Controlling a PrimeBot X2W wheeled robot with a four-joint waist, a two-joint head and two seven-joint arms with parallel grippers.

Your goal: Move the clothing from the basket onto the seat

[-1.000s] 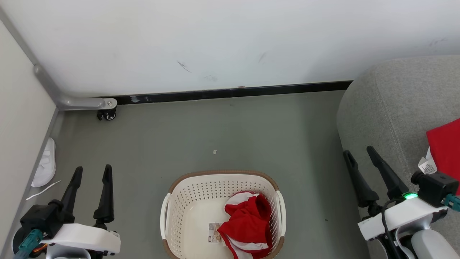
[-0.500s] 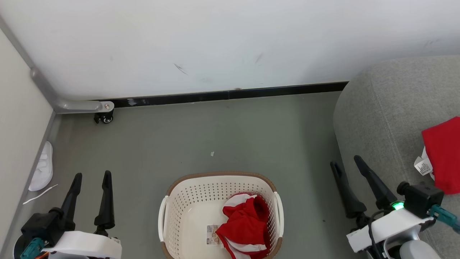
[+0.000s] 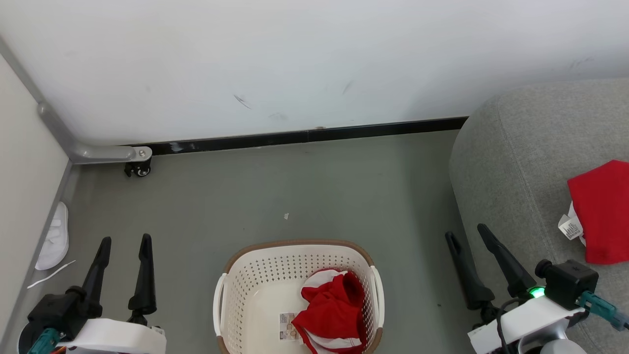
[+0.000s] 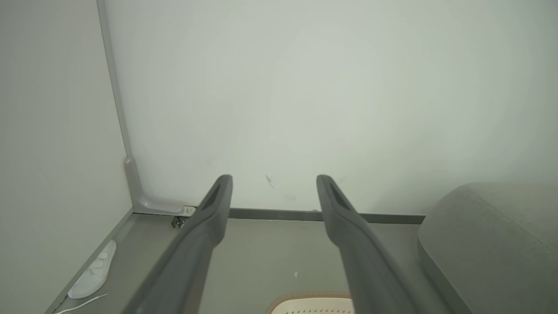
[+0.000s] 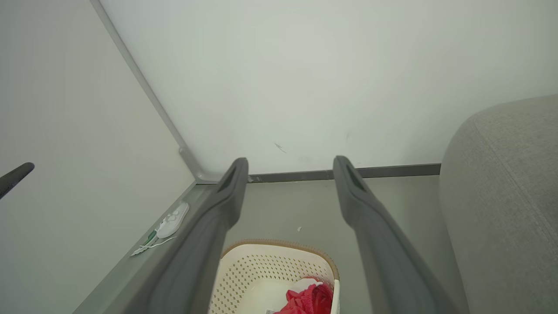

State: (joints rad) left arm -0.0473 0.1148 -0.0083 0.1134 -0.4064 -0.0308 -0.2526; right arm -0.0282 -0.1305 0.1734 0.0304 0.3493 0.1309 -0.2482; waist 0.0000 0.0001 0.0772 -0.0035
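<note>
Clothing (image 3: 331, 314) in red with white stripes lies bunched in the right half of the basket (image 3: 260, 280), just beside the sticker (image 3: 287, 327) on its bottom. Right of the basket stands the grey seat (image 3: 516, 162), and on it, well apart from the basket, lies another red piece (image 3: 599, 211) with a white label. The left claw (image 3: 125, 239) hangs over the floor (image 3: 319, 187) left of the basket, fingers spread wide and holding nothing. The right claw (image 3: 466, 231) hangs between basket and seat, likewise wide open and empty. A white shoe (image 3: 53, 238) lies far left of the basket.
</note>
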